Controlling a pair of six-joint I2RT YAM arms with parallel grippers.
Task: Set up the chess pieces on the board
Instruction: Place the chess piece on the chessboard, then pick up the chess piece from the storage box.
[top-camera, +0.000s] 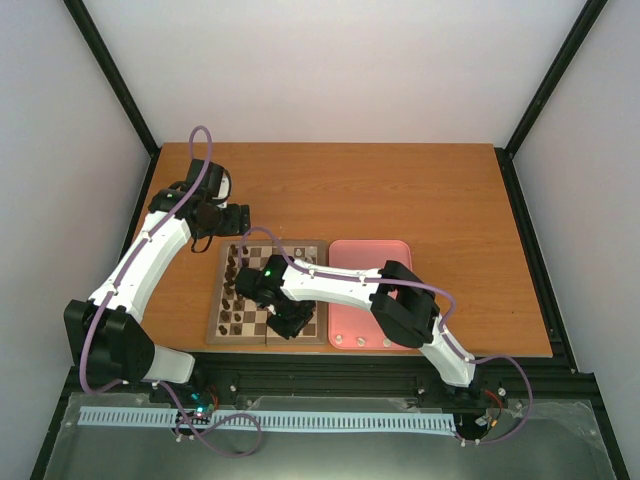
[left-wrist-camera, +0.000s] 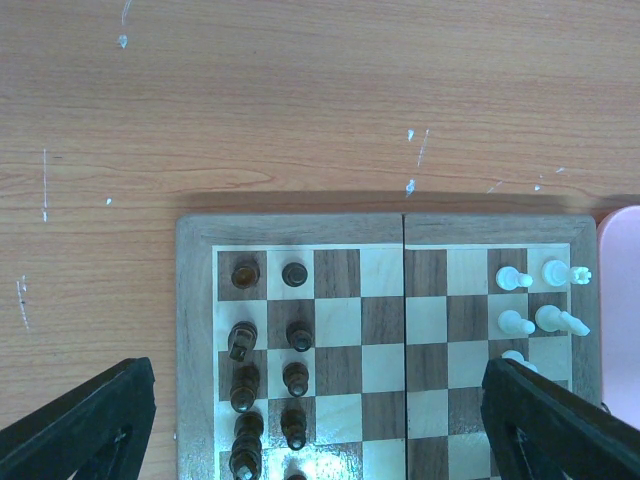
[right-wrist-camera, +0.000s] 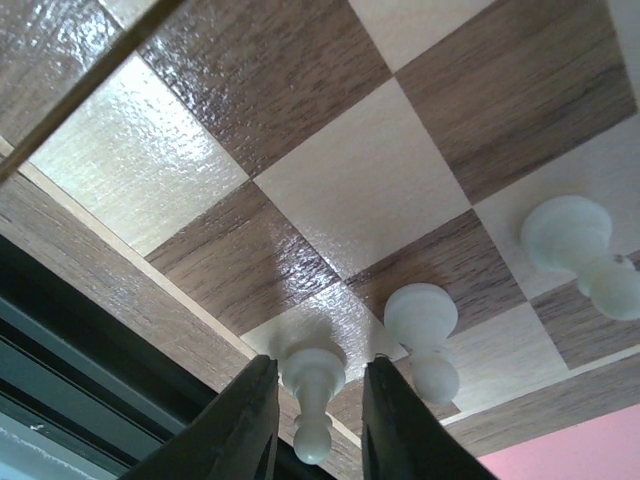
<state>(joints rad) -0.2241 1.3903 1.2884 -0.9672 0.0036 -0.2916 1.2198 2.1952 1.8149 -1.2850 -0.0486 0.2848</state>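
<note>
My right gripper (right-wrist-camera: 318, 395) stands open around a cream-white pawn (right-wrist-camera: 313, 385) that rests upright on an edge square of the board (right-wrist-camera: 330, 190), with a small gap on each side of it. Two more white pieces (right-wrist-camera: 422, 320) (right-wrist-camera: 570, 240) stand on squares beside it. From above, that gripper (top-camera: 290, 322) is at the board's near edge (top-camera: 213, 325). My left gripper (left-wrist-camera: 315, 385) hovers open and empty over the board's far side. White pieces (left-wrist-camera: 515, 279) line the right columns in the left wrist view.
Dark brown pieces (left-wrist-camera: 245, 273) fill the board's two left columns, one of them leaning. A pink tray (top-camera: 368, 265) lies right of the board with a few small white pieces (top-camera: 360, 341) at its near edge. The black frame rail (right-wrist-camera: 60, 330) runs just past the board's edge.
</note>
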